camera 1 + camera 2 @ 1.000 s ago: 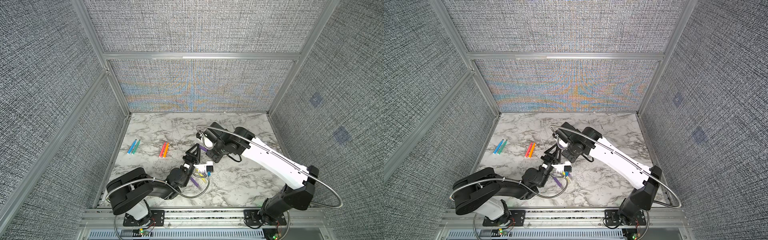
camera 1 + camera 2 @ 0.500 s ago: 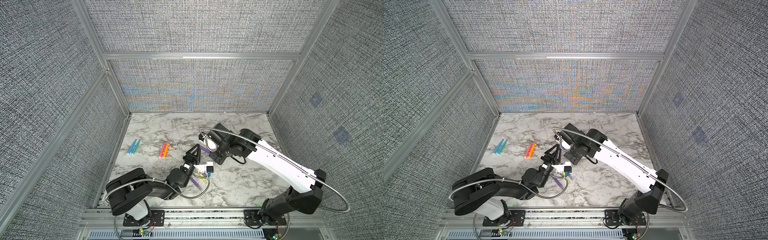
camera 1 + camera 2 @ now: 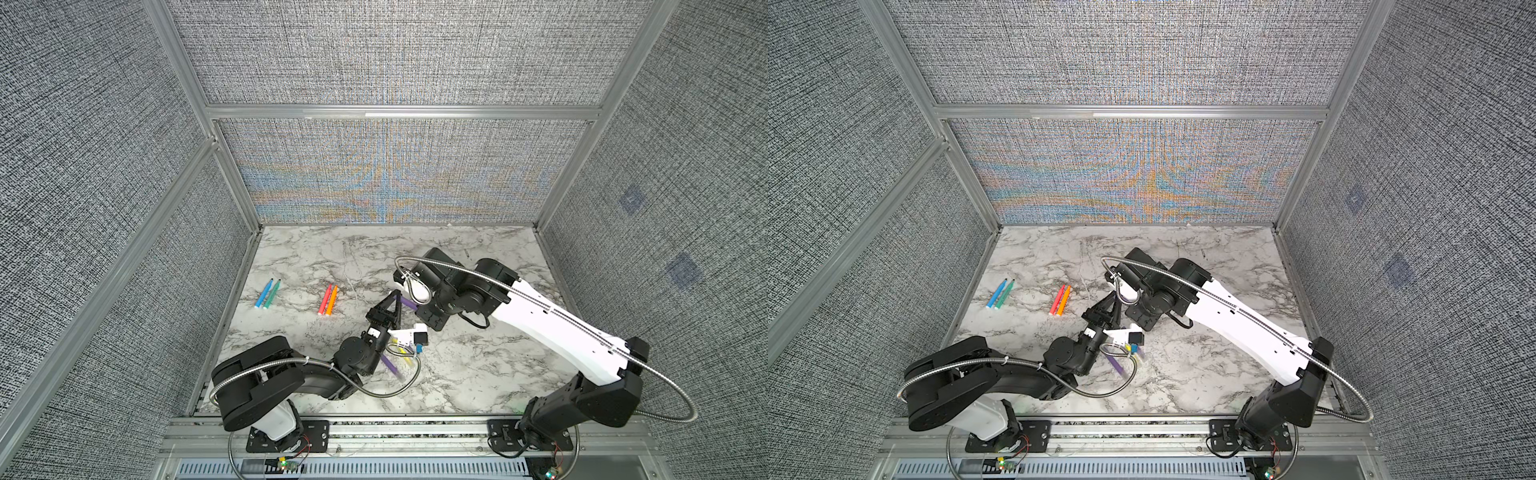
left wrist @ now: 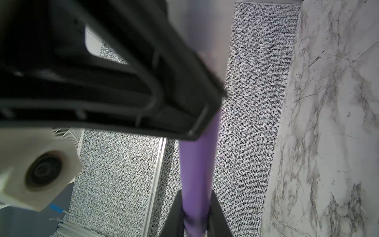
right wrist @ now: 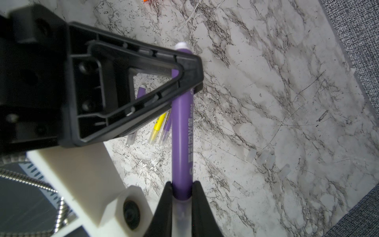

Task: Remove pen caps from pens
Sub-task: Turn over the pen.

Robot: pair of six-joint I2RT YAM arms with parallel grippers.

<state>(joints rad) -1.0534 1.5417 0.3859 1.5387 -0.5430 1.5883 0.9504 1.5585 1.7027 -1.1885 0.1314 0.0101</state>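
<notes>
A purple pen point(image 5: 181, 133) hangs above the marble table point(image 3: 478, 365), held at both ends. My left gripper point(image 4: 195, 195) is shut on its barrel point(image 4: 196, 164) near the plain end. My right gripper point(image 5: 182, 184) is shut at the other end, where the clear pen cap point(image 5: 181, 213) lies between its jaws. In a top view the pen point(image 3: 406, 302) shows as a short purple bar between the left fingertips point(image 3: 394, 297) and the right wrist. Several loose clear pen caps point(image 5: 264, 159) lie on the marble.
Blue and teal pens point(image 3: 267, 293) lie at the far left and red and orange pens point(image 3: 328, 300) beside them. A yellow pen point(image 5: 156, 128) and two purple pens point(image 5: 166, 127) lie under the left arm. Grey walls close in the table.
My left gripper's jaws, open a second ago, have closed on the purple pen's barrel. The right arm has shifted slightly to the right while keeping its grip.
</notes>
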